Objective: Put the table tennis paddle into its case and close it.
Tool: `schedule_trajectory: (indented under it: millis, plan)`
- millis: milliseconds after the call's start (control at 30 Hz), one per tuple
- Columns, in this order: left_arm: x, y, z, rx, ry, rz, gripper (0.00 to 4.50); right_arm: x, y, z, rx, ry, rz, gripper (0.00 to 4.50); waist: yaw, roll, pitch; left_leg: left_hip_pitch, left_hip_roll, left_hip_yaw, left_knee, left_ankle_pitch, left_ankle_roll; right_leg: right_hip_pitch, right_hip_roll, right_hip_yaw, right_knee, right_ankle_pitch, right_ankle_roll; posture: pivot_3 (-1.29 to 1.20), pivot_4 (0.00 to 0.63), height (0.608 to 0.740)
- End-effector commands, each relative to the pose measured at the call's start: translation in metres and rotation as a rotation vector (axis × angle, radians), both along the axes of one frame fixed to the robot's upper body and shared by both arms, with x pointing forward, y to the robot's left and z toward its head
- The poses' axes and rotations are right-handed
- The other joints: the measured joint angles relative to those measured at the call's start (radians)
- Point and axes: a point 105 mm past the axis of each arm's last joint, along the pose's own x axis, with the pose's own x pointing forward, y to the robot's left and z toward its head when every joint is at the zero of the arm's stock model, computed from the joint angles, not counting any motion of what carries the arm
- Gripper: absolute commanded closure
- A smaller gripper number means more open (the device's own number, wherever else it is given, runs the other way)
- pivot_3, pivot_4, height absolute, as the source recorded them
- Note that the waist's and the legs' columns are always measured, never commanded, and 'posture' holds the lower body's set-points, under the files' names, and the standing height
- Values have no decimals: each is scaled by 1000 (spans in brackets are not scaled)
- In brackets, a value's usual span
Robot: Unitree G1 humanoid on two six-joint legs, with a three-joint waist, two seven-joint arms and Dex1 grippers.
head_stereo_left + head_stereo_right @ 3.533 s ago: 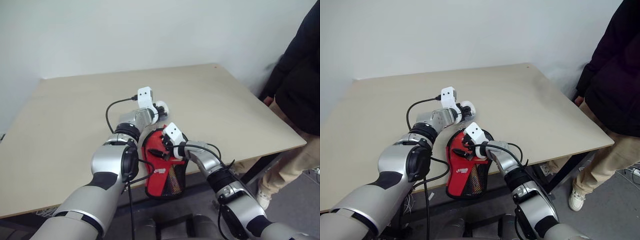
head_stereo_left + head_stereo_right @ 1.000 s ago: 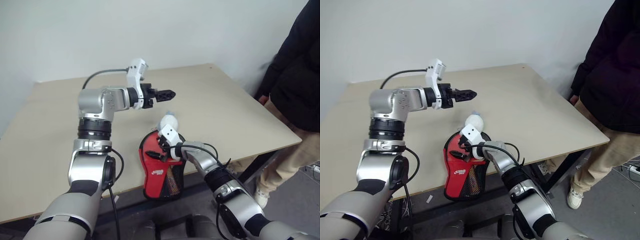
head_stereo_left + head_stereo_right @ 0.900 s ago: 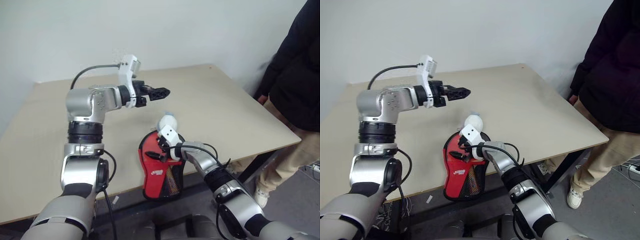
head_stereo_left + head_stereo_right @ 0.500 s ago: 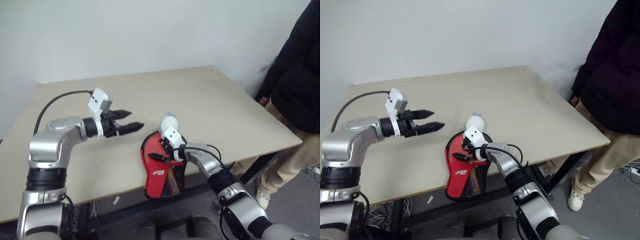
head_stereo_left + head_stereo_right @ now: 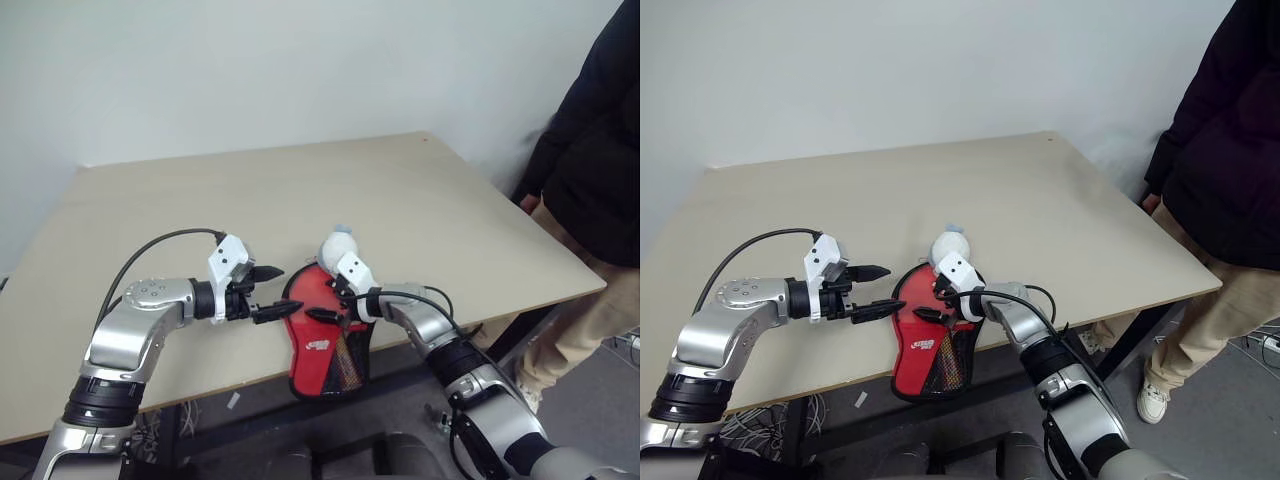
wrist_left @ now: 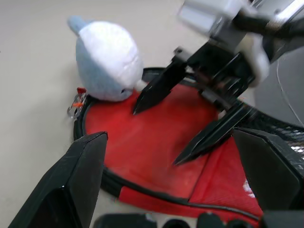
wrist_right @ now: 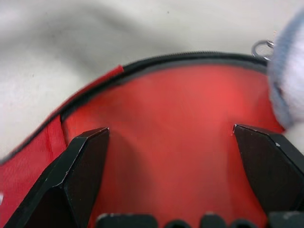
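The left eye view is showing the case (image 5: 325,335) lying at the counter's (image 5: 150,200) near edge, looking zipped already, with the left gripper (image 5: 266,294) and right gripper (image 5: 330,306) both wide apart and grasping nothing over it.

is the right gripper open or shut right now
Open: the right gripper has its two black fingers spread apart above the red face of the case.

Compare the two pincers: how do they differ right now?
The left pincer hovers with its fingertips over the case's left edge; the right pincer sits over the case's red face. The left points toward the case from its left; the right points back toward the left. Both are open, holding nothing.
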Motion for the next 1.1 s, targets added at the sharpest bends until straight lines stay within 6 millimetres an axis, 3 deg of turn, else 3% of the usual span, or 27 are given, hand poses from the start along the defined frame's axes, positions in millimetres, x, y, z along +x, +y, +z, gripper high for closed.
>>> schedule_trajectory:
  millis: [33, 500, 800, 1100]
  plan:
    - [7, -6, 2, 14, -55, -8, 41, -6, -27, -21, -59, 112, -48, 0, 9, 0, 0, 0, 0, 0, 0, 0, 0, 0, 0, 0, 0, 0, 0, 0, 0, 740]
    - [18, -35, -5, 3, -69, -92, 41, -10, -53, 2, -70, 109, -40, 0, 13, 0, 0, -8, -7, 0, 1, 0, 0, -8, 1, 0, 0, 0, 0, 0, 0, 740]
    - [17, -57, -14, 16, -79, -126, 41, 2, -71, 33, -71, 15, -53, 0, 13, 0, 0, -16, -8, -1, 4, 1, 3, -11, 1, -2, 0, 0, 0, 0, 0, 740]
    - [20, -65, -24, 23, -94, -97, 41, 19, -76, 64, -53, -88, -59, 0, 12, 1, 1, -16, -8, -1, 4, 3, 6, -12, 1, -1, 0, 0, 0, 0, 0, 740]
